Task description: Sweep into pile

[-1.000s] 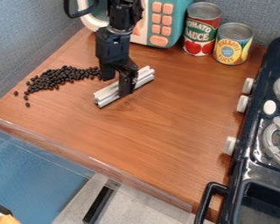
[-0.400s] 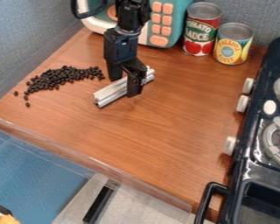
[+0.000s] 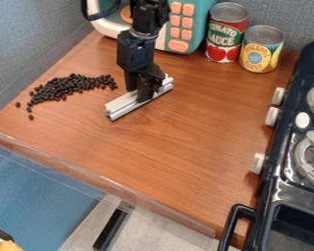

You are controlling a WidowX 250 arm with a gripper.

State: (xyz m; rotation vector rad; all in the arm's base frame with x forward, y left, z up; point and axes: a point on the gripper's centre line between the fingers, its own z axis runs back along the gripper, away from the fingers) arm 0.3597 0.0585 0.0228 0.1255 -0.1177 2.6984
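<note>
Camera view: jaws are straddling the silver bar around its middle and look to be pinching it, one finger sitting on each long side. Bar is lying diagonally under the jaws on the worktop. Black beans are lying left of the jaws in a loose curved band, with stragglers sitting further out, below-left of the jaws.

Risks from here:
- Grip: smooth metal, narrow contact. If the pinch is sitting shallow, bar could be yawing or slipping once beans are pushing on one end.
- Height: lifting too much and beans are rolling under the bar; pressing too hard and it's dragging or twisting in the jaws.
- Approach: nearest beans are sitting just left of the jaws. Lowering the bar onto the band would be scattering them, so it wants to be landing outside the band.
- Coverage: stragglers are lying close to the worktop's left edge. A stroke heading outward could be flicking them off, and a short one could be missing them.
- Clearance: teal toy oven is standing behind the jaws, so a wide swing that way could be knocking it.
</note>
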